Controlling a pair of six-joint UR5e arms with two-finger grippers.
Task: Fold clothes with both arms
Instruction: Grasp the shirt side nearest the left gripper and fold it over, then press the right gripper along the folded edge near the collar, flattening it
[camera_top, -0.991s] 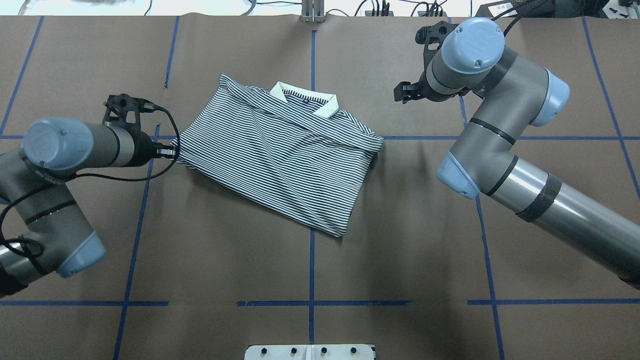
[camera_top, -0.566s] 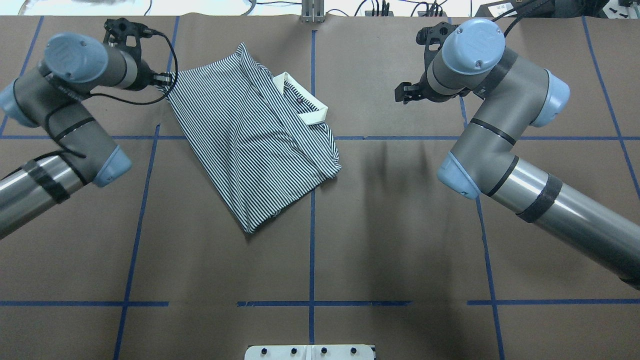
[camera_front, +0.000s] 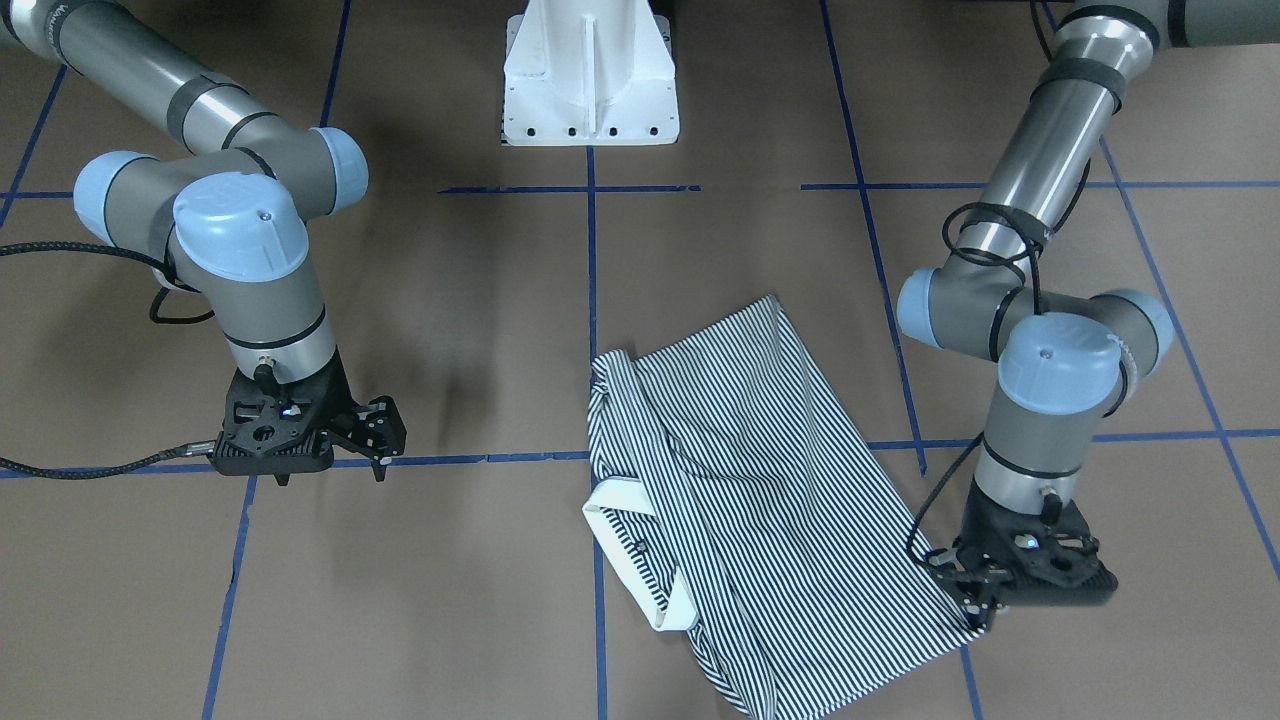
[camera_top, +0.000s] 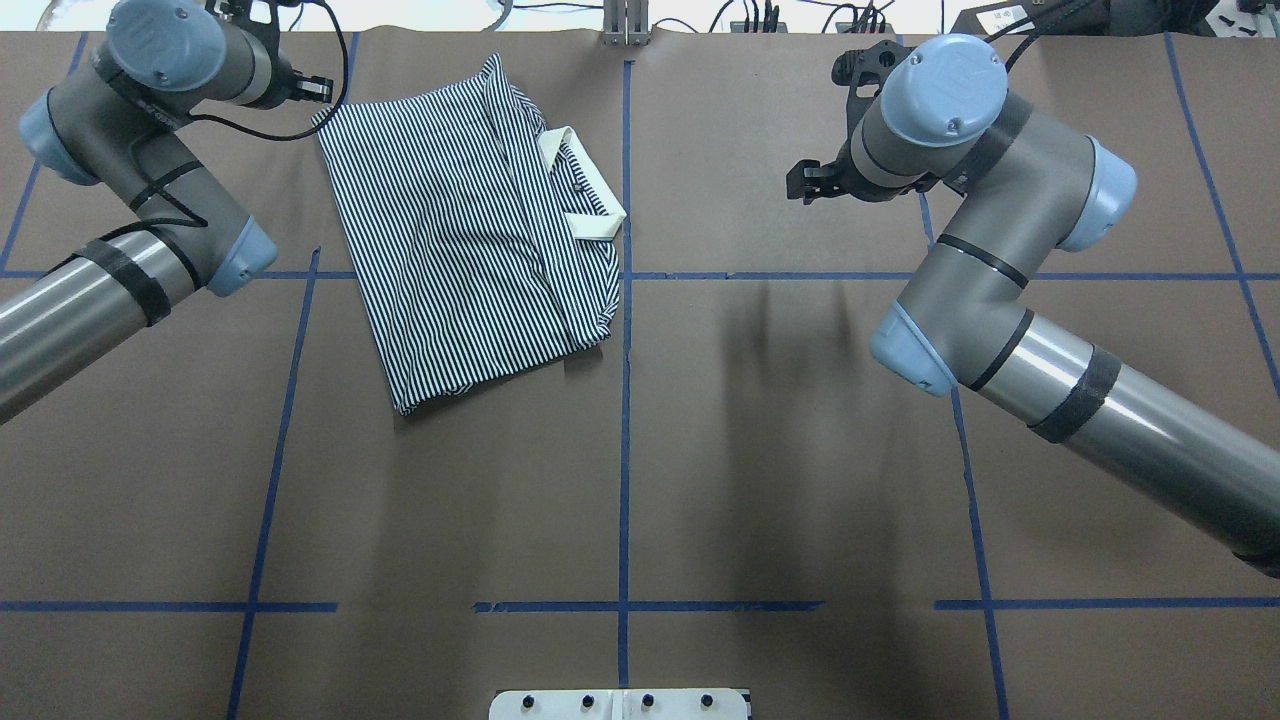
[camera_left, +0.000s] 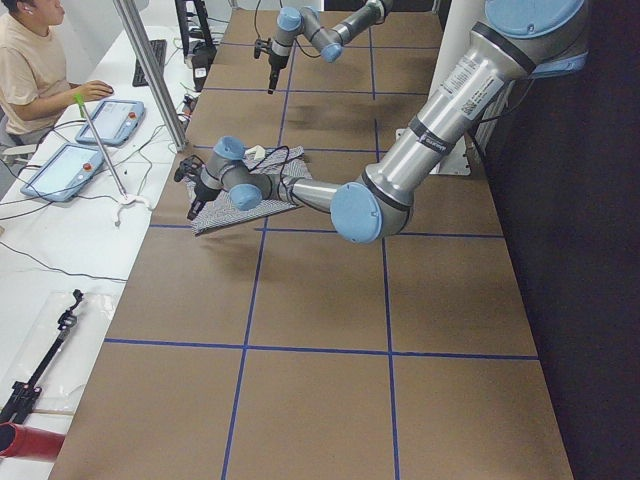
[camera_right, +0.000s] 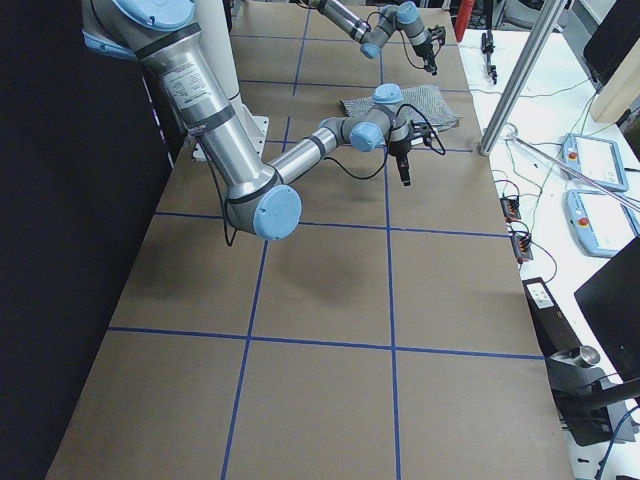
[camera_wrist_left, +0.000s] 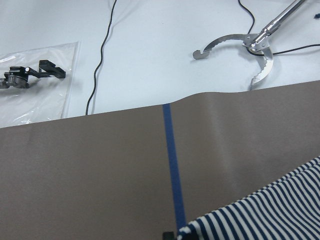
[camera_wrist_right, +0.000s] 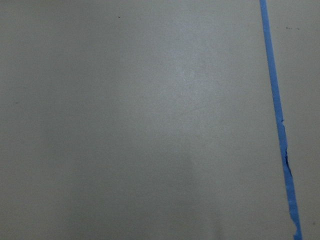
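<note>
**One corner being released, nobody on the other side**

So the left fingers (camera_top: 318, 90) are easing open at the far-left corner of the polo shirt (camera_top: 460, 240). The left wrist cam is only catching a bit of stripe at the bottom of its view, so they're right at the edge.

From that corner the shirt is running back toward the robot and a little toward the middle. It's lying folded on the far-left part of the surface (camera_top: 800, 450), with the cream collar (camera_top: 585, 190) facing the centre tape line (camera_top: 625, 400).

The right fingers (camera_top: 805, 185) are hanging over bare surface across that line, well apart from the cloth and gripping nothing — they're sitting wide open.

The left arm (camera_top: 100, 290) is nearer by far. I'm guessing the other one is needing to cross to the collar side before any two-arm fold.
</note>
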